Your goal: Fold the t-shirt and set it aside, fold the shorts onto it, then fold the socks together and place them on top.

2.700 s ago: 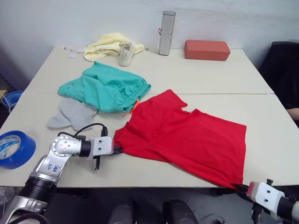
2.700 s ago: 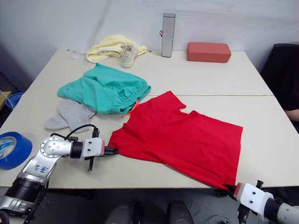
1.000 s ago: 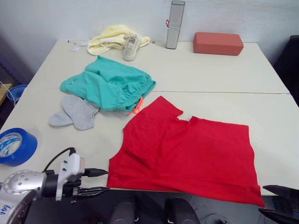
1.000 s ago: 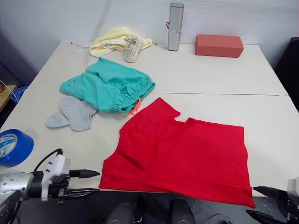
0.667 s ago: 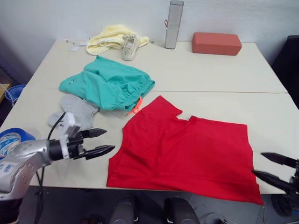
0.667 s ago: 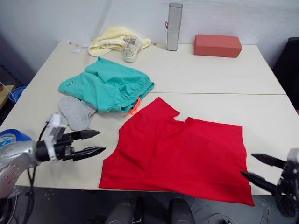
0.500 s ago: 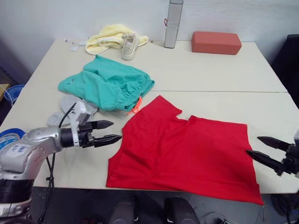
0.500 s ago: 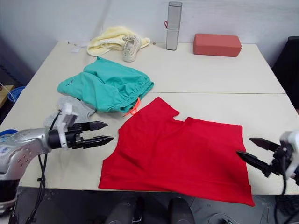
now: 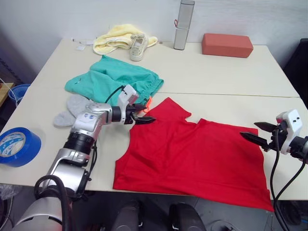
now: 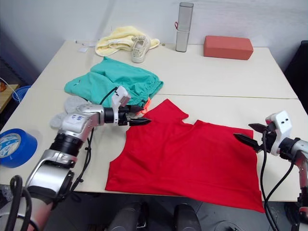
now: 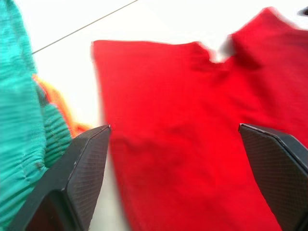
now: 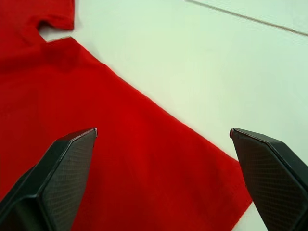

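Bright red short-sleeved cotton t-shirt [image 9: 192, 161] lies spread flat on the pale counter [image 9: 216, 77], near edge, one hem corner at 5 o'clock hanging over the lip. Soft, light, limp fabric; likely to sag and wrinkle when lifted, so pinch at edges or corners, both sides together.

Left gripper [image 9: 143, 119] hovers at the shirt's 10 o'clock sleeve edge, fingers parted wide, holding nothing. Right gripper [image 10: 246, 134] is at the 3 o'clock side edge, fingers spread wide, empty.

Teal-green gathered-waist fabric shorts [image 9: 115, 84] sit bunched at 11 o'clock of the shirt, orange drawstring just beside the left gripper. Light grey knit ankle socks [image 9: 72, 108] lie at 9 o'clock, partly behind the left arm. Both soft, easy to pinch.
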Motion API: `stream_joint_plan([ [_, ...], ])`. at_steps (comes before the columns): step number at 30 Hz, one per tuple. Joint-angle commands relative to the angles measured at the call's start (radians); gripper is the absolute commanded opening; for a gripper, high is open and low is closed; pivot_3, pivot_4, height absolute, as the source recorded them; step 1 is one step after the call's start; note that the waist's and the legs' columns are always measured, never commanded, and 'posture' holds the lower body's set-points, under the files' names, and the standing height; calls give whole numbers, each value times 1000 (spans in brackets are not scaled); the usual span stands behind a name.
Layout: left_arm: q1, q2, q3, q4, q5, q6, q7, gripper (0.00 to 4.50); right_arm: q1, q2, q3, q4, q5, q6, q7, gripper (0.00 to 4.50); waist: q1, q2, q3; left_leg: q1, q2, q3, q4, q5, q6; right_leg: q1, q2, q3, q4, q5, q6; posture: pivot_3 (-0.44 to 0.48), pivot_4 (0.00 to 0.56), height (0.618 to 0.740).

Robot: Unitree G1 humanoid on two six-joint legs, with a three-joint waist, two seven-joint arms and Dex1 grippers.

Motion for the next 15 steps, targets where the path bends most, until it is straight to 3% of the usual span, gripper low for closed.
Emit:
stream_joint_plan([
  [1, -78, -43, 26, 145, 41, -87, -12, 4470, -55, -45, 19, 86, -35, -17, 25, 4500, -1, -1, 0, 0, 0, 0, 0, 0, 0, 0, 0, 0, 0, 0, 0, 0, 150, 740],
  [7, -209, -118, 36, 419, 121, -214, -14, 4470, -165, -55, 78, 241, -98, -57, 62, 4500, -11, -3, 2, -1, 0, 0, 0, 0, 0, -1, 0, -2, 0, 0, 0, 0, 150, 740],
  [15, -262, -137, 63, 558, 200, -231, 14, 4470, -289, -53, 130, 399, -151, -62, 115, 4500, -15, -4, 2, -2, 0, 1, 1, 0, 0, -3, 0, -4, 1, 0, 1, 0, 150, 740],
])
